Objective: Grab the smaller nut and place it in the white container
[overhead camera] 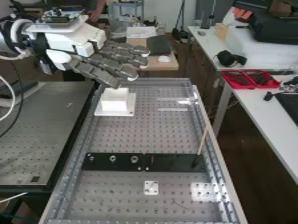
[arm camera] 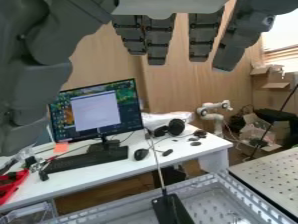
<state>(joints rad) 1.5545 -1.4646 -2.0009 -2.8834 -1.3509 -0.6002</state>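
Metal nuts [overhead camera: 113, 159] are set in a row on the black strip [overhead camera: 174, 162], on the near side of the white container [overhead camera: 115, 101]; which is the smaller cannot be told surely. Well apart from them, the hand [overhead camera: 118, 63] is held wide near the container's far side, its fingers extended. A thin stick [overhead camera: 203, 140] is propped nearer than the container, toward the high view's right.

White desk [arm camera: 156, 161] has a monitor [arm camera: 96, 107], keyboard [arm camera: 90, 161] and mouse [arm camera: 141, 154] on it, headphones [arm camera: 176, 127] near the mouse, red tray [overhead camera: 234, 80] too. Also, thin stick [overhead camera: 203, 140] standing tilted near the counter's [overhead camera: 153, 137] long edge lol.
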